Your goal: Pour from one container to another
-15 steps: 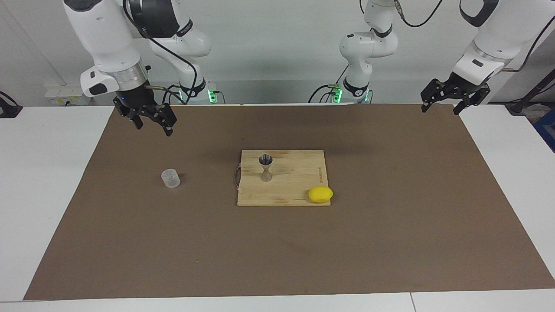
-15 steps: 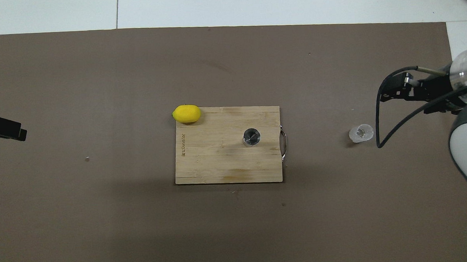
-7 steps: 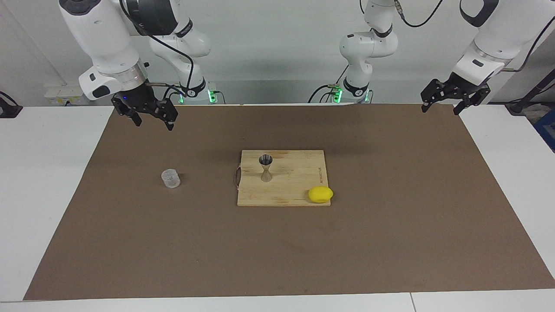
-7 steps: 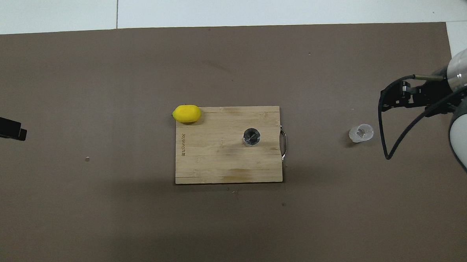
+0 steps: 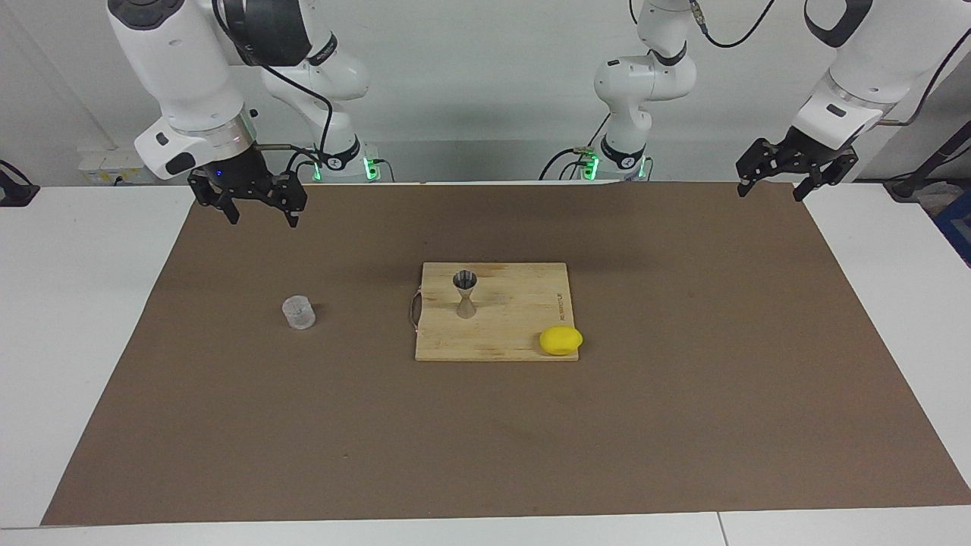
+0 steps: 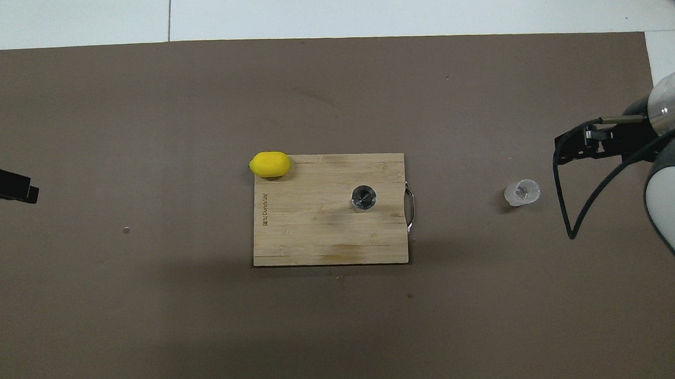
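The small clear ribbed cup (image 5: 298, 312) (image 6: 523, 193) stands upright on the brown mat toward the right arm's end of the table. The metal hourglass jigger (image 5: 465, 294) (image 6: 364, 198) stands upright on the wooden cutting board (image 5: 516, 322) at the table's middle. My right gripper (image 5: 260, 218) (image 6: 575, 149) hangs open and holds nothing, raised over the mat and well apart from the cup. My left gripper (image 5: 770, 193) waits open and holds nothing over the middle of the mat's edge at the left arm's end. Only its tip (image 6: 7, 189) shows from overhead.
A yellow lemon (image 5: 560, 340) (image 6: 269, 164) lies at the cutting board's corner, farther from the robots than the jigger. The board has a metal handle (image 5: 414, 309) on the side facing the cup. The brown mat (image 5: 683, 394) covers most of the white table.
My right gripper has stayed nearly where it was. The left arm, cup and jigger have not moved.
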